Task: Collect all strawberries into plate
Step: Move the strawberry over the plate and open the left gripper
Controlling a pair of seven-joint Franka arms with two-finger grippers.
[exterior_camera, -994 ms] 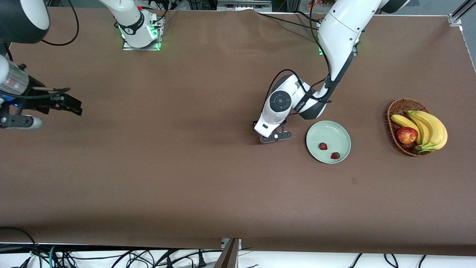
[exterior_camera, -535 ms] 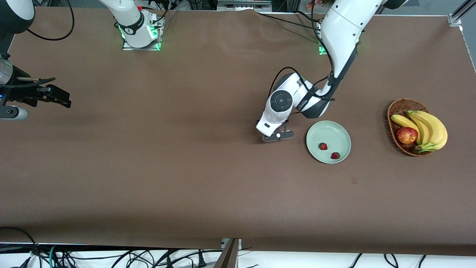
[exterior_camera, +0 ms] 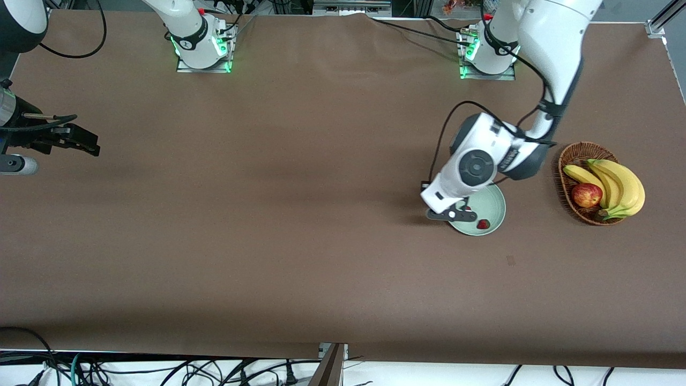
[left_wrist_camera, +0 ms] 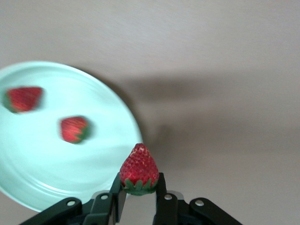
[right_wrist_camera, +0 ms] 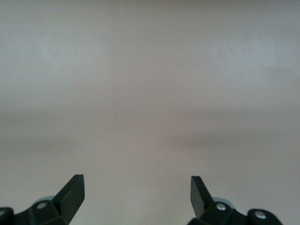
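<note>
Two seeded strawberries (left_wrist_camera: 73, 129) in glossy round plate (left_wrist_camera: 28, 183), left hand (left_wrist_camera: 139, 199) pinching third.

The plate (exterior_camera: 490, 206) is lying toward the left arm's end of the table (exterior_camera: 300, 241), with two strawberries (left_wrist_camera: 75, 129) sitting in it. The basket (exterior_camera: 576, 155) is sitting beside the plate, closer still to that end. The left gripper (left_wrist_camera: 139, 201) is gripping a third strawberry (left_wrist_camera: 139, 168) over the plate's rim. The right gripper (right_wrist_camera: 137, 192) is waiting, fingers spread, over the right arm's end.
</note>
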